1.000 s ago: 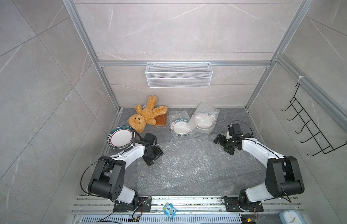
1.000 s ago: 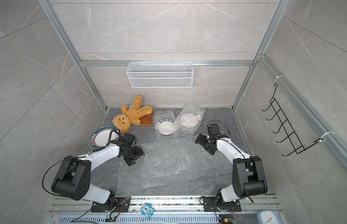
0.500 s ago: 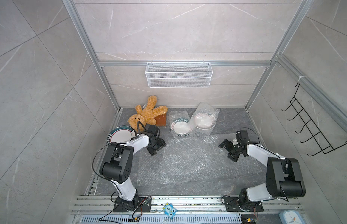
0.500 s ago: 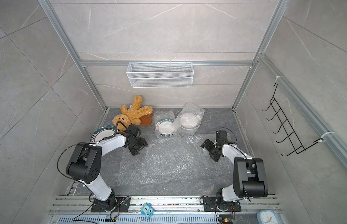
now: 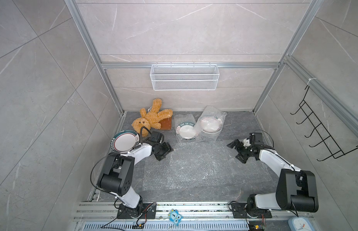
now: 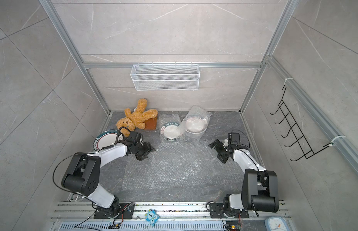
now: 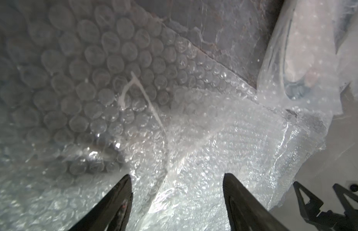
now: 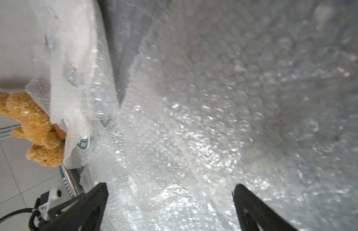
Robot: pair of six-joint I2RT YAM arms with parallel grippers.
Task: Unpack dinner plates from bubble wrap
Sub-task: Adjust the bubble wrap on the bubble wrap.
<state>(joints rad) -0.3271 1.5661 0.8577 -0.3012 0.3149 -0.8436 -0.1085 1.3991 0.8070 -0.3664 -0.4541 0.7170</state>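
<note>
One bare dinner plate (image 5: 124,143) (image 6: 105,140), white with a green rim, leans at the left wall. Two more dinner plates (image 5: 187,131) (image 5: 211,125) lie at the back inside bubble wrap pouches. Loose flat bubble wrap (image 5: 194,166) (image 6: 174,168) covers the floor's middle. My left gripper (image 5: 165,153) (image 7: 176,175) hovers open over the sheet's left edge, nothing between its fingers. At the sheet's right edge my right gripper (image 5: 235,152) (image 8: 170,185) stands wide open and empty, just above crinkled wrap.
A brown teddy (image 5: 152,118) lies on a brown square slab (image 5: 165,125) in the back left corner. On the back wall hangs a white wire basket (image 5: 184,77), and black hooks (image 5: 322,136) hang on the right wall. A clock (image 5: 299,223) sits at the front right.
The left arm has swung its gripper away from the bare plate toward the sheet's edge, jaws narrowing slightly. The right gripper drifted a little toward the right.
</note>
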